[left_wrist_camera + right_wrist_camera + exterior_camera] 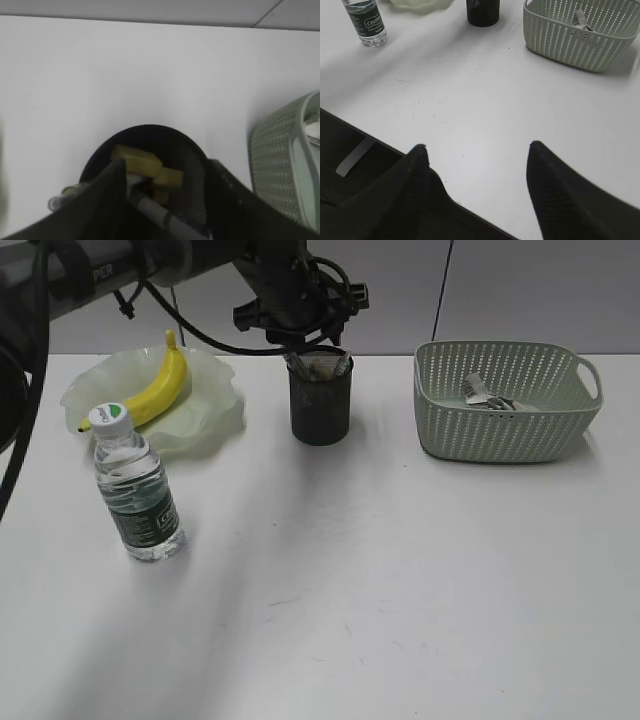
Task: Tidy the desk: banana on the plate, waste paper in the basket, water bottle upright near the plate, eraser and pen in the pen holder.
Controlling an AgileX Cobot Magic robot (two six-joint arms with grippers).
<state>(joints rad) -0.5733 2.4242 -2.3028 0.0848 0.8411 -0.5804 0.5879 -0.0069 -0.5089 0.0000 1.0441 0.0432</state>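
Observation:
My left gripper [318, 348] hovers right over the black mesh pen holder [320, 405], its jaws apart. In the left wrist view the yellow eraser [142, 162] lies inside the pen holder [192, 170]. The grey pen [150, 207] leans in the holder beside the left finger, and the right finger stands clear of it. The banana [160, 385] rests on the pale green plate [215, 410]. The water bottle [135, 490] stands upright in front of the plate. The waste paper [485, 393] lies in the sage basket [505, 430]. My right gripper [475, 147] is open and empty above the desk's near edge.
The white desk [400, 580] stretches bare between the bottle and the basket. In the right wrist view the bottle [366, 20], pen holder [482, 12] and basket [570, 45] line the far side. The left arm and its cables reach in from the upper left.

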